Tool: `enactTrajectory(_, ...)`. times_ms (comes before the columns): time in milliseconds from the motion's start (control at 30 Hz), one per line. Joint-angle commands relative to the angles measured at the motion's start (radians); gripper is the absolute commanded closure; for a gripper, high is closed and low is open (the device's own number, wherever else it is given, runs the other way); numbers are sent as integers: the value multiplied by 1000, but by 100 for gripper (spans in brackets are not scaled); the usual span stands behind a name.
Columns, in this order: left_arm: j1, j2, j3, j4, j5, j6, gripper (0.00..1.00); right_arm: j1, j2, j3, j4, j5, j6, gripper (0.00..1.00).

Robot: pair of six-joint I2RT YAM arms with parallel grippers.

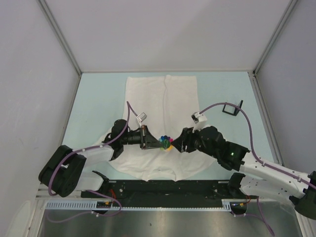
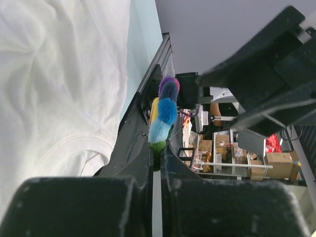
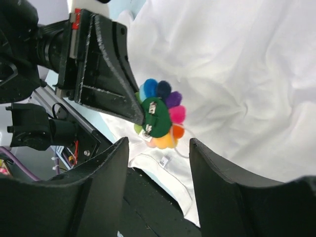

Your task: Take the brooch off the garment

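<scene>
Top view: the brooch (image 1: 167, 142) at centre is tiny, half hidden between left gripper (image 1: 160, 143) and right gripper (image 1: 176, 144); both cover part of the shirt (image 1: 163, 98). Left wrist view shows the brooch edge-on; right wrist view shows its green back ringed by the petals, face hidden.

The left arm (image 1: 91, 152) and the right arm (image 1: 271, 170) have white links, black wrists and a thin purple cable (image 1: 249, 133) each. A green light (image 1: 232, 154) glows on the right one, at 4 o'clock in the top view. The right gripper (image 3: 158, 143) has matt black fingers.

Rainbow-petalled brooch (image 3: 159, 114), white garment (image 1: 168, 98)
</scene>
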Motion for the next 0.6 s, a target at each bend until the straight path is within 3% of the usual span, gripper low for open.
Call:
enactTrajectory(0,-4,1,40,112,53,-24,100,-81,-30,11,-9,-110,2,50)
enactTrajectory(100,-11,-2,40,129,67,-35,100,-142,-39,-24,48,-196,31,62)
enactTrajectory(200,-15,-8,39,129,67,-37,100,-188,-17,-56,126,-291,58,62)
enactTrajectory(433,-37,0,43,162,64,-57,100,-190,38,-99,248,-340,86,56)
enactTrajectory(567,-55,6,44,190,62,-77,100,-187,61,-119,307,-362,101,59)
